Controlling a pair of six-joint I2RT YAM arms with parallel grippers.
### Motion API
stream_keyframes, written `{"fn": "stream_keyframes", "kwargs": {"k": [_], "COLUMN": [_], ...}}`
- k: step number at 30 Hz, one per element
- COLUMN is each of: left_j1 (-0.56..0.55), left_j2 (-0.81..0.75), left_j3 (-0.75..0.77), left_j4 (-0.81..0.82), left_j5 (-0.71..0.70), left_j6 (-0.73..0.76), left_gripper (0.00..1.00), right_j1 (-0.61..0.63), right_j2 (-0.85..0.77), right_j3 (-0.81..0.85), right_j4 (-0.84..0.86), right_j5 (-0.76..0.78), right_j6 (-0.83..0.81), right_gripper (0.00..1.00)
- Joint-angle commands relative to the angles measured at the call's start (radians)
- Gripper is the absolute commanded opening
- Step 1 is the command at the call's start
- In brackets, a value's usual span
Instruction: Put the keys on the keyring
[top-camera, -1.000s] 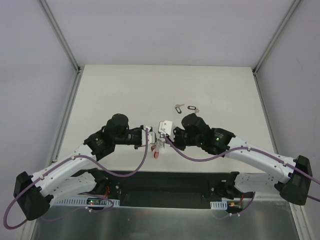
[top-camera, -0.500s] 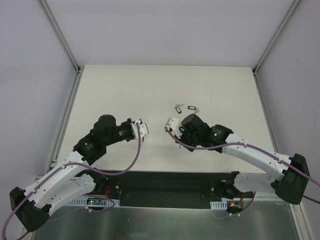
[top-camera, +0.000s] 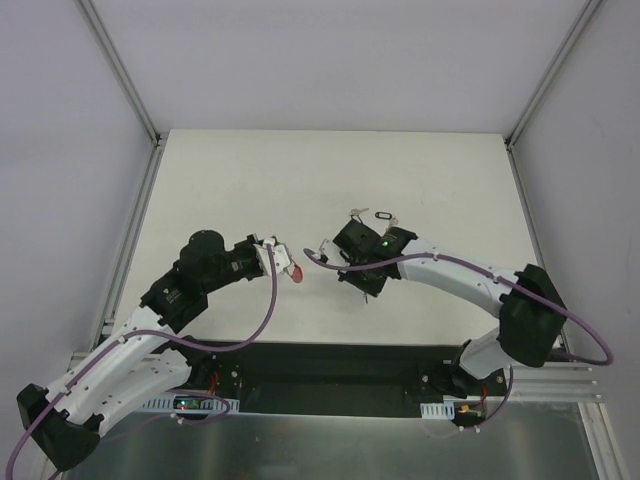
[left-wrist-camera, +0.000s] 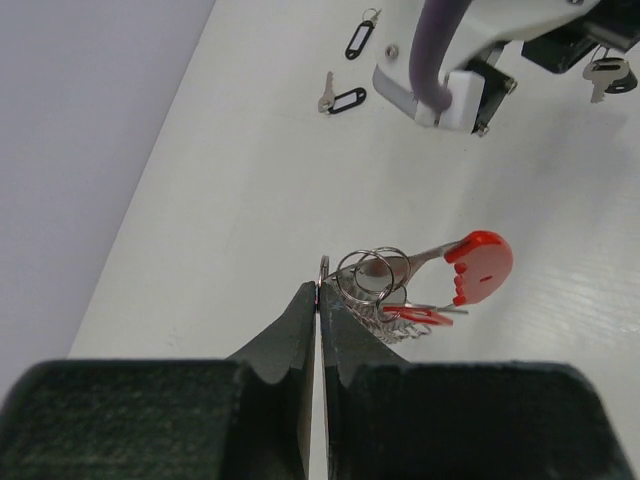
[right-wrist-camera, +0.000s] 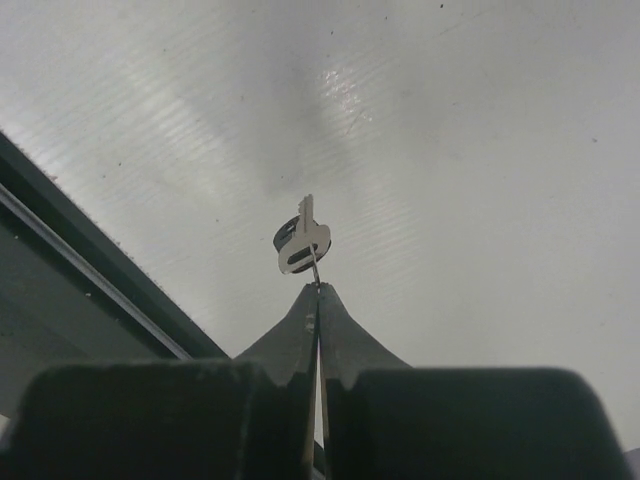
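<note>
Left wrist: left end effector (left-wrist-camera: 318, 300) clamped on keyring (left-wrist-camera: 372, 272); right end effector (right-wrist-camera: 318, 292) pinches a key (right-wrist-camera: 303, 240).

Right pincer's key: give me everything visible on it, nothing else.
Small flat silver metal key with a slotted bow, its blade pointing away from the right pincer. The pincer is shut on a thin wire ring through the bow, so the key sits just off the fingertips. A dark oval tag sits close behind it. In the left wrist view it hangs below the pincer, apparently clear of the white table. Nothing else touches it.
</note>
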Motion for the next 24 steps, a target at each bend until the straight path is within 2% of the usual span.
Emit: {"fn": "stream_keyframes", "kwargs": {"k": [1, 14, 24], "left_j1": [0.031, 0.08, 0.1], "left_j2": [-0.023, -0.044, -0.046], "left_j3": [-0.004, -0.006, -0.004], "left_j4": [0.038, 0.038, 0.041], "left_j5": [-0.02, -0.017, -0.008], "left_j6": [0.018, 0.021, 0.021], "left_gripper": [0.0, 0.0, 0.0], "right_j1": [-0.02, -0.035, -0.035], "right_j2": [0.128, 0.401, 0.498], "right_j3": [0.104, 0.339, 0.414], "right_j4": [-0.03, -0.047, -0.039], "right_j5": [0.005, -0.039, -0.047], "right_j6": [-0.042, -0.065, -0.06], "right_gripper": [0.01, 0.01, 0.01]}}
